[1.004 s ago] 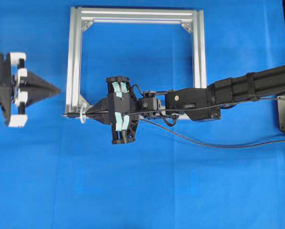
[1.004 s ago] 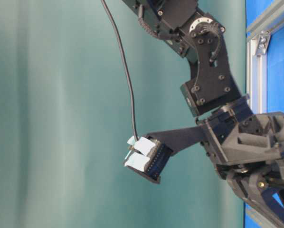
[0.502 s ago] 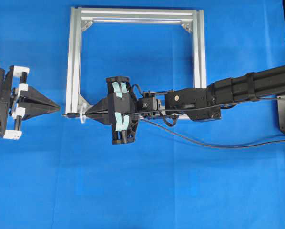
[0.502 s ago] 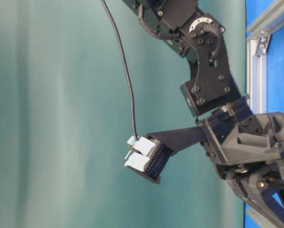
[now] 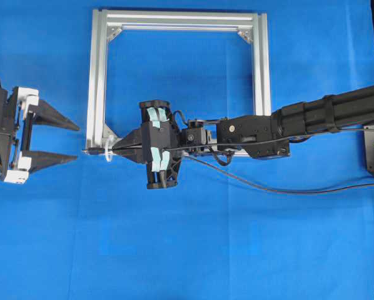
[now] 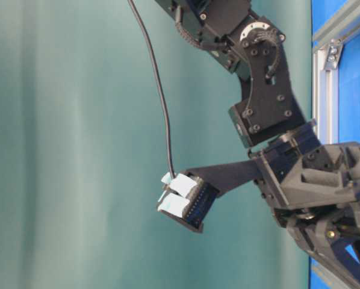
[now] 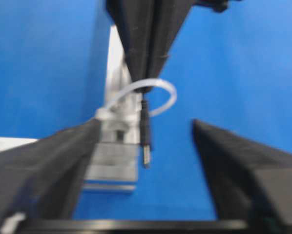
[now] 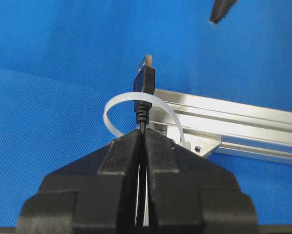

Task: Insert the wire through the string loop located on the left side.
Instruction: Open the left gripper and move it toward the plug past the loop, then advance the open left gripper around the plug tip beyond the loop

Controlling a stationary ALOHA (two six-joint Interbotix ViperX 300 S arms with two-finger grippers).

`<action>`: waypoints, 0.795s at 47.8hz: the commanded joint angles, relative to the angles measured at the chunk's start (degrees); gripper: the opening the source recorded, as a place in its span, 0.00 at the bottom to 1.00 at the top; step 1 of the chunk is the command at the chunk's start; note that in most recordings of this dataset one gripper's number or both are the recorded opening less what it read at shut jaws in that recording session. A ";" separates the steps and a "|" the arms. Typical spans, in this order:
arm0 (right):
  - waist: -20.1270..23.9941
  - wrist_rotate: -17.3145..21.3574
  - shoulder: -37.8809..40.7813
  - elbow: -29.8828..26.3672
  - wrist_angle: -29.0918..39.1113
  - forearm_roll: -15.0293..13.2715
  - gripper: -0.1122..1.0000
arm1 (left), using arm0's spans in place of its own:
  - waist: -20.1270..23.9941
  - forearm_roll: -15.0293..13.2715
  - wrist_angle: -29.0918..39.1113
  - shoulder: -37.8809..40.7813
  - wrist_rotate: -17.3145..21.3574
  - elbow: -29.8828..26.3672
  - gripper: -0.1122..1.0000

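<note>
Your right gripper [image 8: 142,139] is clamped on the wire [image 8: 144,100] just behind its plug, and the plug pokes through the string loop [image 8: 117,103] at the front-left corner of the aluminium frame [image 5: 97,75]. Your left gripper [image 5: 67,141] stands spread wide, apart from the plug — just off the frame's left edge. Both wrist views show the plug's metal tip clear of the loop (though blurred in the left one). The table-level view hides both loop and plug.
</note>
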 commanded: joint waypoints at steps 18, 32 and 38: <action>0.18 0.09 -1.41 -1.05 -0.26 0.09 0.10 | 0.26 0.18 -3.08 0.18 -0.35 -2.11 0.90; 0.18 0.09 -1.41 -1.14 -0.44 0.09 0.10 | 1.14 0.18 -3.16 0.35 -0.18 -2.99 0.90; 0.18 0.00 -1.41 -1.05 -0.53 0.09 0.10 | 1.14 0.18 -3.16 4.83 -0.26 -4.66 0.90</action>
